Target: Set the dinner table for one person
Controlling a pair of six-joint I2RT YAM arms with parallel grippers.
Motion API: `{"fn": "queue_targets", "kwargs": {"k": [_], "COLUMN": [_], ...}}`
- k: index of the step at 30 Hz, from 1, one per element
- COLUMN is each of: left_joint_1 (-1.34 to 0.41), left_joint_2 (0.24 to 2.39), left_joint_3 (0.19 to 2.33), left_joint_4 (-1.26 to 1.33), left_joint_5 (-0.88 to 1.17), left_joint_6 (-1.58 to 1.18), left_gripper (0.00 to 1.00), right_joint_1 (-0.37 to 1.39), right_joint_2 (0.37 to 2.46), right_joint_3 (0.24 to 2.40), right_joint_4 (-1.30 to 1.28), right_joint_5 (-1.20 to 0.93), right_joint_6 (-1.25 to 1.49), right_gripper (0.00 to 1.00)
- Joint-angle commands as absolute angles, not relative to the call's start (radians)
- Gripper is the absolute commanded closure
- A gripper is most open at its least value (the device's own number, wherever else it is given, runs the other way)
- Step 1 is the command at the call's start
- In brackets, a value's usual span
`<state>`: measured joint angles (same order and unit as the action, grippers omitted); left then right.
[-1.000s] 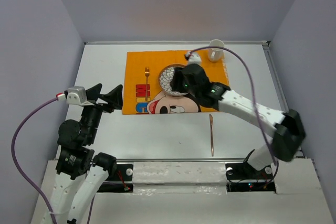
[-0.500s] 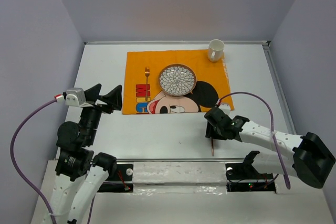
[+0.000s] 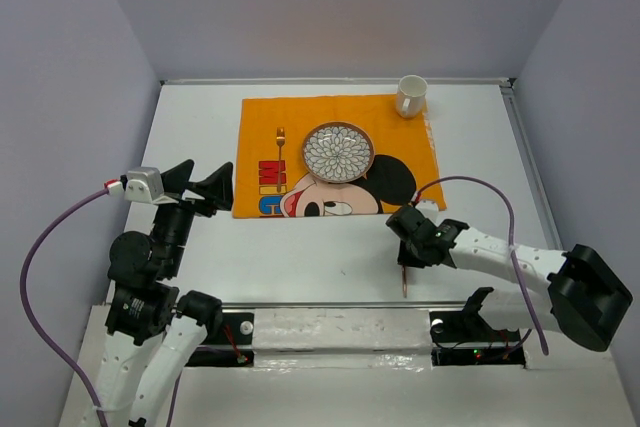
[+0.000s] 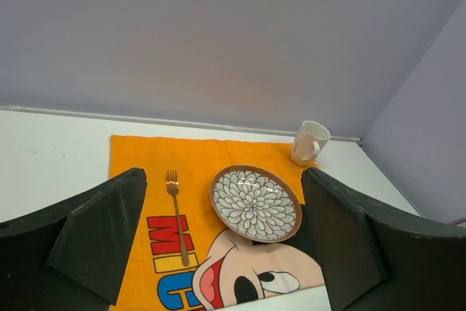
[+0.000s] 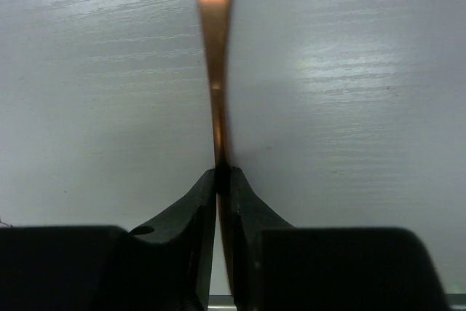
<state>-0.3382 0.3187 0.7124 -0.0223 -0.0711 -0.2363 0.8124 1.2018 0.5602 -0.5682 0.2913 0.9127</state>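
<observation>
Within right hand (image 5: 223, 178), copper utensil (image 5: 215, 49)

Desk (image 5: 349, 71): white and smooth, with a fine linear grain and a soft sheen.
Utensil (image 5: 216, 85): copper-toned metal, polished, with a bright highlight.
Right hand (image 5: 223, 174), fingers (image 5: 178, 216): black plastic, matt, smooth-faced.
Left hand (image 3: 205, 177), fingers (image 4: 102, 227): the same matt black plastic.
Placemat (image 4: 135, 158): orange printed cloth, matt.
Plate (image 4: 255, 202): glazed ceramic, glossy, patterned, brown rim.
Mug (image 4: 309, 142): white glazed ceramic, smooth.
Fork (image 4: 178, 227): copper-toned metal, satin finish.
Walls (image 4: 218, 34): pale panels, matt.
</observation>
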Motion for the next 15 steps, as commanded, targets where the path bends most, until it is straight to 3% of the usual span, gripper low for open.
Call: {"fn": "queue_targets", "kwargs": {"k": [1,3,10,15], "left_joint_1": [-0.331,-0.331,-0.331,-0.334], "left_joint_2": [0.318,0.316,0.31,0.321], "left_joint_3": [0.721,0.721,0.721,0.721], "left_joint_4": [0.018,0.018,0.018,0.018], "left_joint_5": [-0.06,-0.058,-0.054,-0.058], "left_joint_6": [-0.23,-0.229,-0.229,-0.229], "left_gripper": [0.01,0.01,0.01,0.01], "right_joint_1": [0.811,0.811,0.811,0.726], "right_joint_2": [1.242,1.235,1.059,1.168], "right_joint_3": [0.574,0.577,0.692,0.894], "right_joint_4": [-0.568,-0.577,-0.699,-0.586], "right_joint_5": [0.244,0.244,0.275,0.356], "right_joint_6": [0.917,0.917,0.841,0.587], "right_gripper": [0.88,1.0,1.0,1.0]}}
